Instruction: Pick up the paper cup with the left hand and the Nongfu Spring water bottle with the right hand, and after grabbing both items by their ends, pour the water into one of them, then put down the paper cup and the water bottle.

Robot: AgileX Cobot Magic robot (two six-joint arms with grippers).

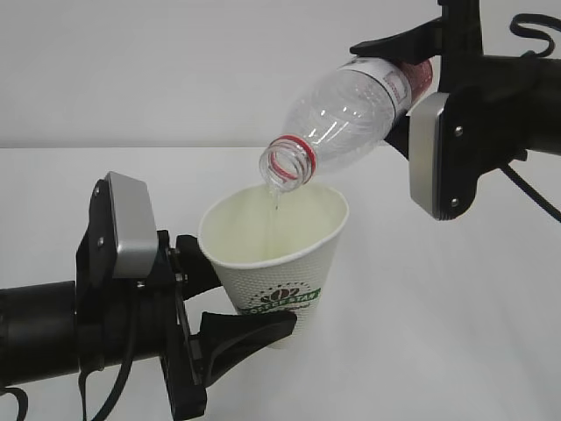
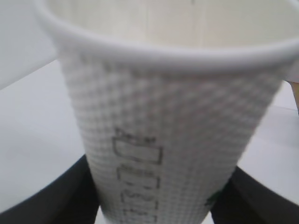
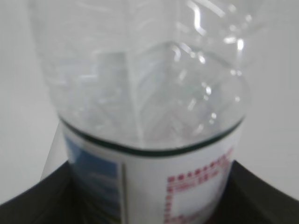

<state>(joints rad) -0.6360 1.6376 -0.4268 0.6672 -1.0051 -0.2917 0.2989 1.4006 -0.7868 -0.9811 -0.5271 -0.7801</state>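
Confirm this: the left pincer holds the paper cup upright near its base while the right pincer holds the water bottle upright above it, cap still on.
Not quite. The Nongfu Spring water bottle is tilted mouth-down over the paper cup, and its mouth is open, as the exterior view shows. The rest stands: the left pincer grips the cup near its base, and the right pincer holds the bottle at its labelled end.

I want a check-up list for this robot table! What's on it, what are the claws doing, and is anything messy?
Surface: white table, bare where visible.
Paper cup: upright, off the table, held near its base.
Nongfu Spring water bottle: uncapped, tilted mouth-down over the cup, thin stream of water falling in.
Clutter: nothing seen.
Left hand: closed on the cup's lower part.
Right hand: closed on the bottle's labelled end.
Cables: black cables beside the right arm, another hanging under the left arm.
Surroundings: plain white wall.
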